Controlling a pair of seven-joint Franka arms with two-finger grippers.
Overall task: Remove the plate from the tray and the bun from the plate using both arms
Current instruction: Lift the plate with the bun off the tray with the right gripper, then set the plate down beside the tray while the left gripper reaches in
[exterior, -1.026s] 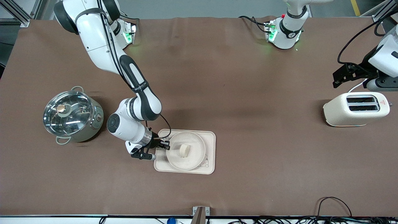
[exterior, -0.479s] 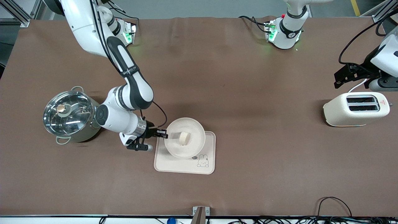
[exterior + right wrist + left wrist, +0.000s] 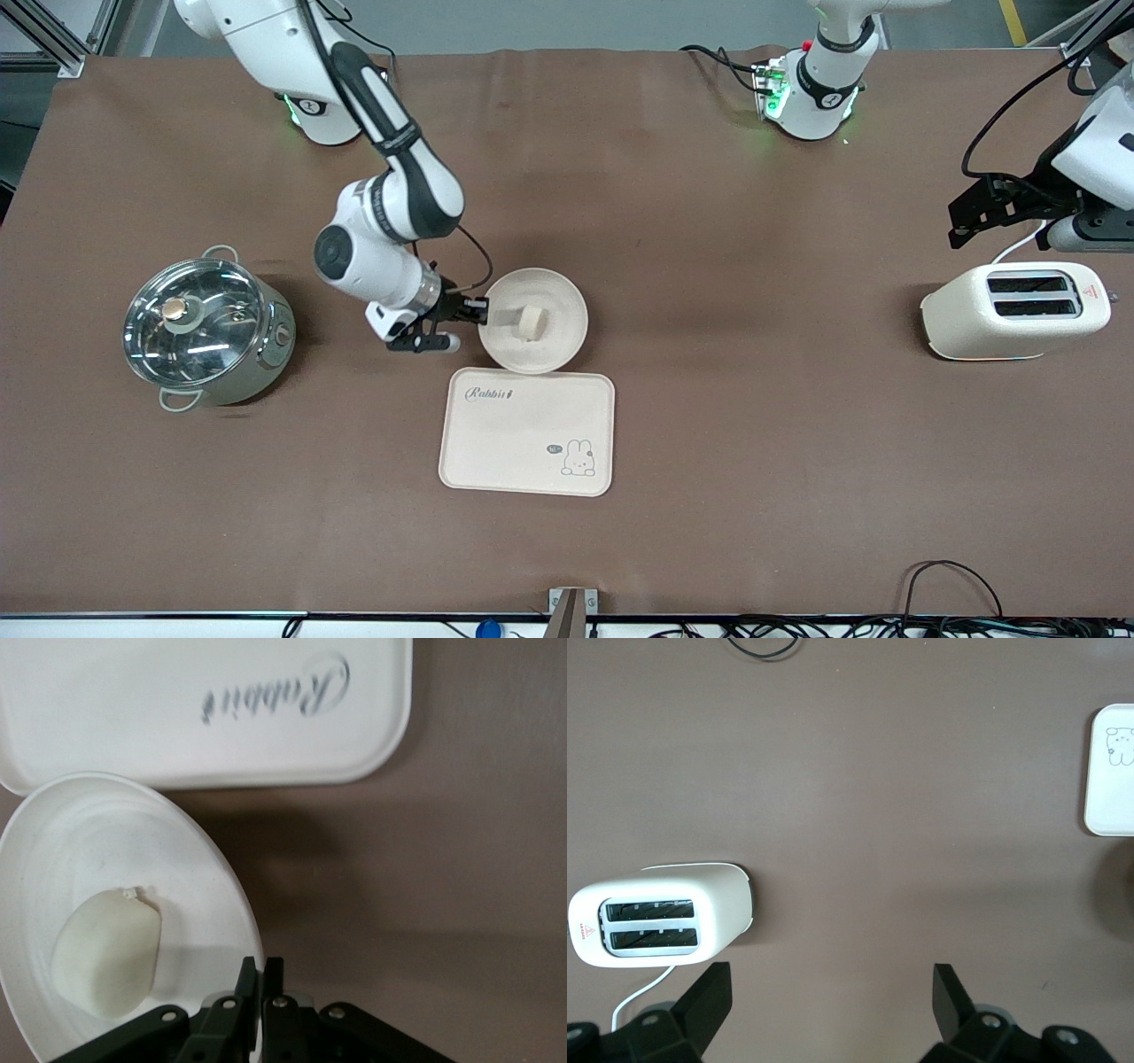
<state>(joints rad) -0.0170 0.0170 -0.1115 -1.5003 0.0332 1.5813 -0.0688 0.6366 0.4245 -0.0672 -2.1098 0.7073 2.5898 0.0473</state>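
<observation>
- The plate [image 3: 532, 320] sat a little left of centre in the front view, above the tray, held off the table by its rim; a shadow lay beneath it in the right wrist view [image 3: 115, 904].
- The bun [image 3: 530, 322] rested inside the plate, near its middle [image 3: 106, 950].
- The right gripper [image 3: 478, 310] was clamped on the plate's rim at the edge toward the pot, its fingers nearly together with the rim between them [image 3: 260, 979].
- The rabbit tray [image 3: 526, 431] lay just below the plate in the front view, bare, lettering and rabbit drawing showing [image 3: 213, 709].
- A lidded steel pot [image 3: 205, 326] stood at mid-left of the frame, well apart from the tray.
- The left gripper [image 3: 970, 217] hung at the right edge of the frame, over the table just above the toaster [image 3: 1015, 309]; its fingers [image 3: 709, 1001] were spread wide, holding nothing. That arm waited.
</observation>
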